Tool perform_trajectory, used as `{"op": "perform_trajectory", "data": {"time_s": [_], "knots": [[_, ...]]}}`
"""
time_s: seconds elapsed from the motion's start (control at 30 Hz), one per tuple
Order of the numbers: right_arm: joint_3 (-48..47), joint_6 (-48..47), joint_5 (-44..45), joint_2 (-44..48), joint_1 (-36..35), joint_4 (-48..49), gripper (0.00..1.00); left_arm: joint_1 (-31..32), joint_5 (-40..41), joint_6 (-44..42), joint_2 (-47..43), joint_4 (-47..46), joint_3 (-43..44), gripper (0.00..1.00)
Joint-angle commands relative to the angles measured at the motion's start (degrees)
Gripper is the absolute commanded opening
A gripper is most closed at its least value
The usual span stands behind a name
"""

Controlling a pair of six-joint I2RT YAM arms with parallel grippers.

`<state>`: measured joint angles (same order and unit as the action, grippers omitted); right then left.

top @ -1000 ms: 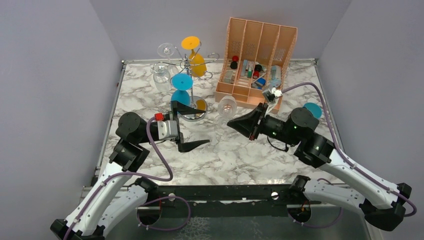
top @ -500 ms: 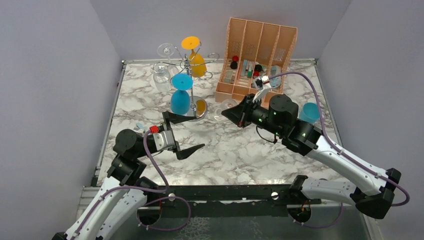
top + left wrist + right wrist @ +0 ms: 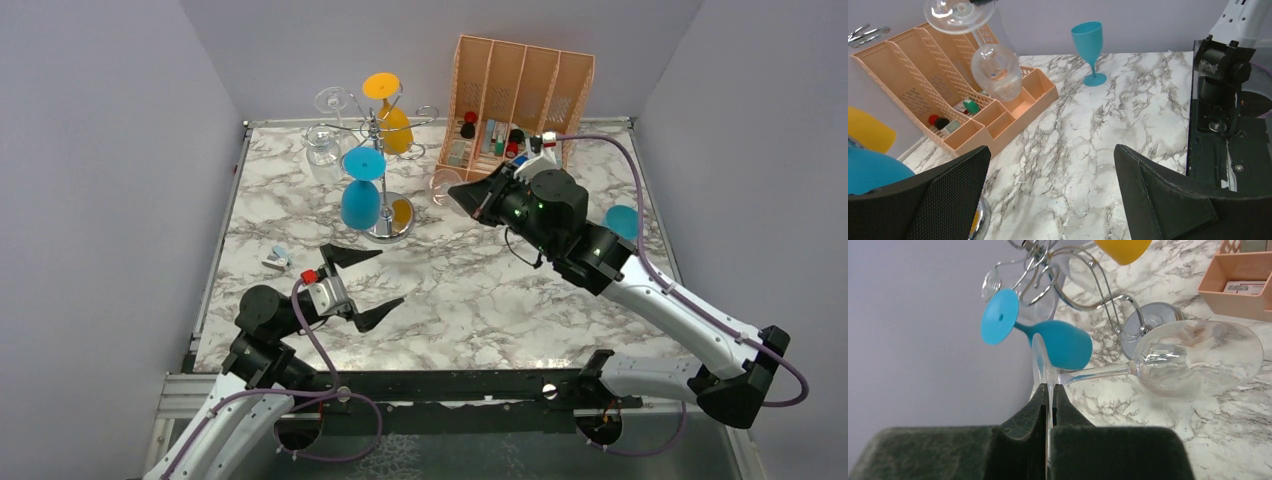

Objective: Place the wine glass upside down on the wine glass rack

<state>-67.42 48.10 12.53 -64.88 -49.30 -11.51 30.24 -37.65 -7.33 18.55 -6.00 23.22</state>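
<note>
Above the tabletop (image 3: 480,300), between the rack and the orange organiser (image 3: 520,80), the right arm now carries the wine glass (image 3: 440,187) further back than a second ago, when the glass hung in front of the organiser. Over the same second the left arm has drawn back toward the near edge, and its end effector has finished opening.

Finding: the glass has passed fully to the right arm and is on its way to the wine glass rack (image 3: 378,130). It is near the rack but still apart from it, and it is not hung.

Right end effector (image 3: 1049,390): fingers pressed together on the rim of the glass's round foot, pinching it edge-on. Stem and bowl project freely beyond the grip. The bowl touches nothing.

Left end effector (image 3: 388,276): fingers spread to their widest, holding nothing and touching nothing, well clear of the glass.

Rack condition: a blue glass (image 3: 360,195), a yellow glass (image 3: 392,120) and a clear glass (image 3: 325,145) already hang on it, so the free arms are few. Which arm is meant for this glass cannot be told.

Assessment: the foot must be slid into a curled arm with the bowl hanging down. A thin pinch on the foot rim may slip.
</note>
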Motion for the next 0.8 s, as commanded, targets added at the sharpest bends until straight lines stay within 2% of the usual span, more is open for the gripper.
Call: {"op": "perform_trajectory", "data": {"time_s": [0.0, 0.1, 0.3, 0.5, 0.77], "knots": [[-3.71, 5.63, 1.7, -2.24, 3.66, 5.4, 0.01, 0.26, 4.81, 1.19, -3.32, -2.77, -2.79, 0.99], [-4.1, 8.53, -2.33, -3.86, 6.86, 7.64, 0.01, 0.26, 6.99, 2.48, -4.55, -2.63, -3.27, 0.99], [-5.22, 10.61, -3.14, -6.66, 10.83, 12.95, 0.01, 0.26, 7.5, 0.97, -5.78, -0.91, -3.27, 0.99], [-12.73, 10.8, -5.33, -12.86, 16.09, 13.48, 0.01, 0.26, 7.39, 0.4, -5.98, -0.82, -3.28, 0.99], [-21.02, 9.54, -10.04, -21.35, 19.58, 17.92, 0.01, 0.26, 5.93, -0.17, -5.96, -0.76, -3.21, 0.99]]}}
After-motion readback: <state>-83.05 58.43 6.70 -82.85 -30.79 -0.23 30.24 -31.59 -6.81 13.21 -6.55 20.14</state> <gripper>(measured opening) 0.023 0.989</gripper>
